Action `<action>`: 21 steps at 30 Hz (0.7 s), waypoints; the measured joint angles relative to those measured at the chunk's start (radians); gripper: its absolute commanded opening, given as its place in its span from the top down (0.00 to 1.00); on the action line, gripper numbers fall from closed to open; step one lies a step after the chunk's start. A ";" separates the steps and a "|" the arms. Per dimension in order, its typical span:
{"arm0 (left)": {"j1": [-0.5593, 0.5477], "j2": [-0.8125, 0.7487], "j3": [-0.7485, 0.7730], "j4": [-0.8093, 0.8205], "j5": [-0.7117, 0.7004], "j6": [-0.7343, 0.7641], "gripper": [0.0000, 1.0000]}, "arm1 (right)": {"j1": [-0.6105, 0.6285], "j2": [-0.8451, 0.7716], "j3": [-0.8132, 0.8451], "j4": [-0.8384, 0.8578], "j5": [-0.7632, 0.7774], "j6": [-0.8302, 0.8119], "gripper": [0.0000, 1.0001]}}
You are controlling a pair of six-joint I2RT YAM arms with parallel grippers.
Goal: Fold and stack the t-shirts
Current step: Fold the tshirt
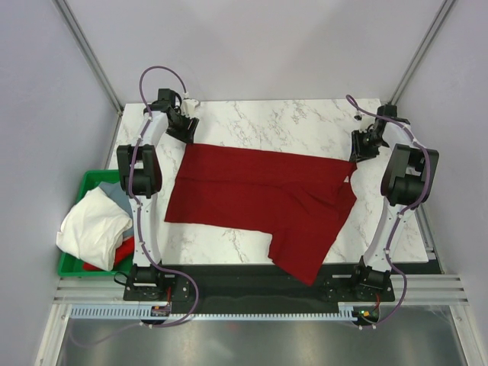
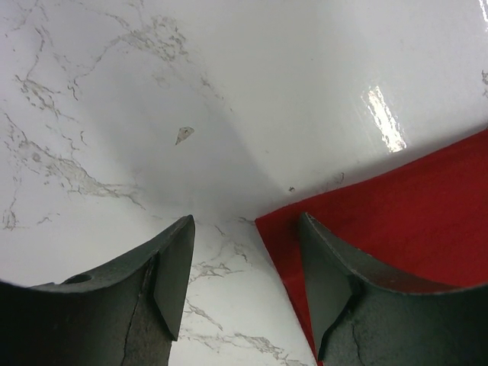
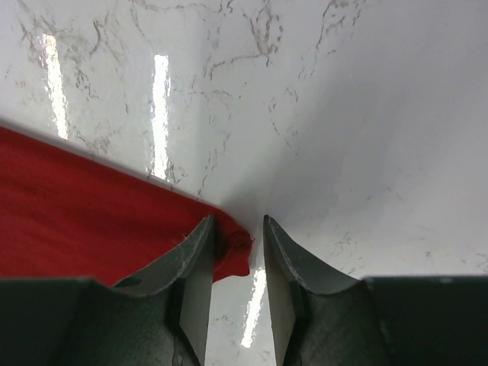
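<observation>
Overhead view of a glossy white marble-patterned table [image 1: 290, 122] where a large dark red t-shirt [image 1: 259, 198] is lying spread across the centre of the frame, its soft matte cloth mostly flat with shallow creases, and one flap at the lower right is hanging over the table's bottom edge. Two robot arms [image 1: 139, 168] are reaching up from the bottom of the frame to the shirt's far corners, seemingly so they can draw it flat and square for folding. At the upper left, the left claw [image 2: 244, 229] is hovering with its curved dark fingers spread wide, straddling the pointed corner of the cloth: in its wrist view one finger is sitting over red fabric and the other over bare marble, gripping nothing. At the upper right, the right claw [image 3: 238, 221] is sitting low with its fingers drawn close, and a small bunched tip of the red cloth is lying in the narrow gap against one finger; I cannot tell whether it is pinching that tip or merely surrounding it. At the lower left, beside the table, a green plastic bin [image 1: 97, 176] is holding the other shirts in a loose heap, a rumpled white shirt [image 1: 95, 225] on top, a grey shirt [image 1: 114, 194] and a second red shirt [image 1: 107, 263] peeking out, apparently waiting their turn; no folded stack is showing, so the task appears to be at an early stage
</observation>
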 measured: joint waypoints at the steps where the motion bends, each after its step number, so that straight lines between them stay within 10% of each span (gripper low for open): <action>1: 0.000 0.000 0.000 0.000 0.000 0.000 0.36 | -0.003 0.000 0.000 -0.003 -0.005 -0.001 0.65; 6: 0.000 0.000 0.000 -0.001 -0.014 0.000 0.36 | -0.005 0.000 -0.008 -0.018 -0.045 -0.011 0.83; 21: 0.000 0.001 0.002 -0.021 0.028 -0.004 0.41 | -0.005 0.002 -0.009 -0.026 -0.068 -0.018 0.81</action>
